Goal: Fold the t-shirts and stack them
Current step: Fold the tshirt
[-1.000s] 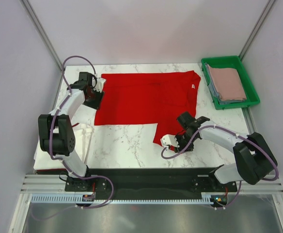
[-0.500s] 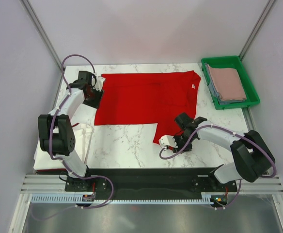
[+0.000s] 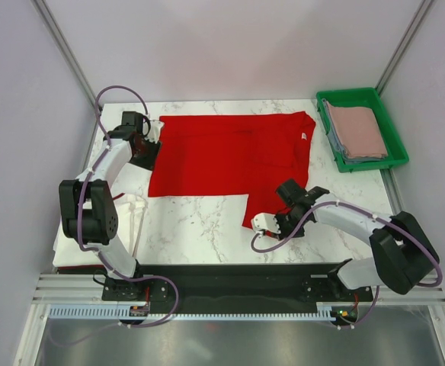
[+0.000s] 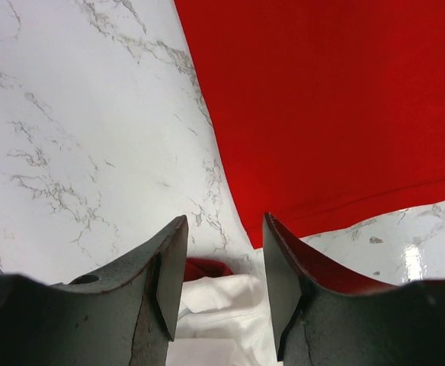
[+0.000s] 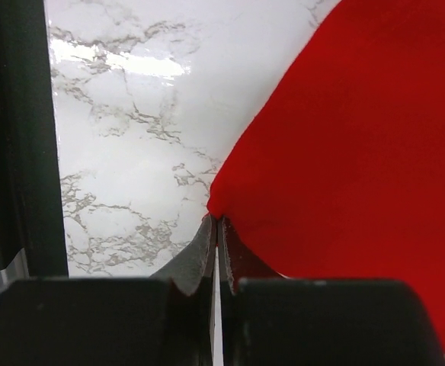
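Closing since earlier, right gripper point(image 5: 216, 223) apparently pinches red t-shirt point(image 5: 344, 152) corner.

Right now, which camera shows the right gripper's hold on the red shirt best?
The right wrist view: the right gripper fills the foreground, jaws shut on a corner of the red shirt. The top view shows it small at the shirt's near corner; the left wrist view misses it.
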Tool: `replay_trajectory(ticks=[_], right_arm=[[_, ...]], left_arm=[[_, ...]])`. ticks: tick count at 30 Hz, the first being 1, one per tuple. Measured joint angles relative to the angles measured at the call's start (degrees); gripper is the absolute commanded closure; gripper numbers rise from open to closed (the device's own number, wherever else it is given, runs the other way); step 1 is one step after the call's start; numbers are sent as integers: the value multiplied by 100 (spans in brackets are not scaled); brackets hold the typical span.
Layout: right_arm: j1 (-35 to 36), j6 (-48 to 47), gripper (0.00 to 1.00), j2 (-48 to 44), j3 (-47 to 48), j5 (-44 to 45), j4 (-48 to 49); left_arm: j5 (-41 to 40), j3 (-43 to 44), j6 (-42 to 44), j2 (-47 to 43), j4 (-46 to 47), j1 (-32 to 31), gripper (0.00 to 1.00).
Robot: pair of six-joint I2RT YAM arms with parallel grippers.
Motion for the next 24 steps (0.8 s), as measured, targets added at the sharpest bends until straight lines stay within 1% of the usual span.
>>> replay_trajectory(ticks=[4,8,11,15,24], right_arm=[[0,273,100,-289,15,122,0],[-42,527,100,-354,205,199,-11],[-79,619,100,-352,422,262,-4],[-90,691,100,-302,664,271,22],[-90,732,100,-146,721,275,66]], left_arm=[[7,0,0,15,-11,2,48],[48,0,0,201,-92,26,56],[50,-74,2,369,-160,39,56],[46,-308,4,385,-258,39,56],[57,-621,13,577,-291,39,62]])
